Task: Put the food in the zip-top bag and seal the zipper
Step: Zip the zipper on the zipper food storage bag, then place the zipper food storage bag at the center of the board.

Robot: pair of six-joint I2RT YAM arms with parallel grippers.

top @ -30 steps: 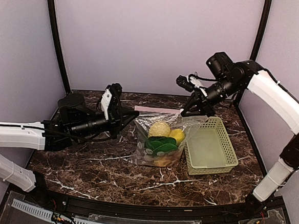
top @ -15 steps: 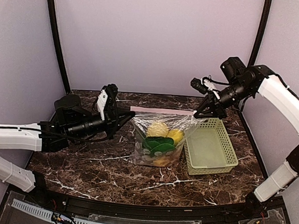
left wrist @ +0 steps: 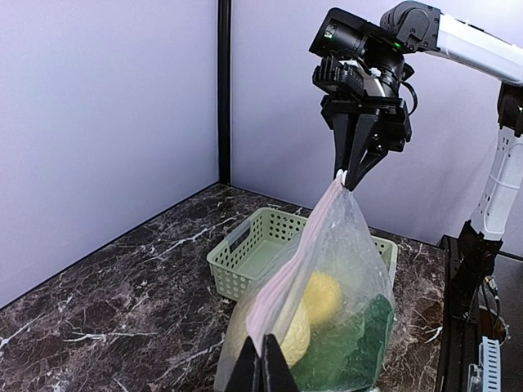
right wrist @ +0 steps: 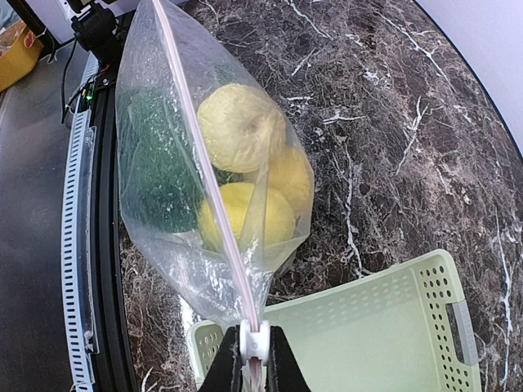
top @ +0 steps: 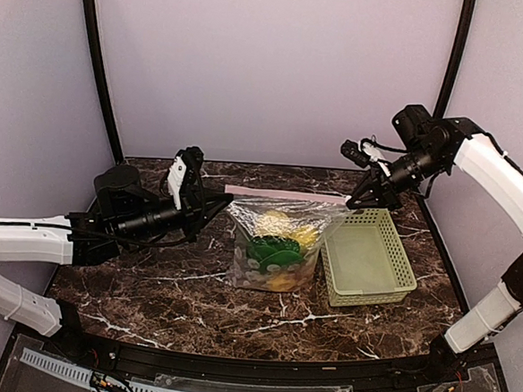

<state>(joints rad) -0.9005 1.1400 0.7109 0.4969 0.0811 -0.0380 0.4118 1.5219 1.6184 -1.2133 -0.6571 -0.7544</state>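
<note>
The clear zip-top bag hangs stretched between both grippers, its bottom resting on the table. Inside lies the food: a pale yellow bumpy ball, a yellow lemon and dark green leaves. The pink zipper runs taut along the top edge. My left gripper is shut on the bag's left top corner. My right gripper is shut on the white slider at the zipper's right end. In the left wrist view the right gripper holds the far tip of the bag.
A light green slotted basket stands empty just right of the bag, below my right gripper; it also shows behind the bag and under the slider. Dark marble table, purple walls behind and at both sides.
My right gripper has moved right and back, drawing the zipper edge straight and taut. The bag's top is now stretched wider. My left gripper shifted slightly left.
</note>
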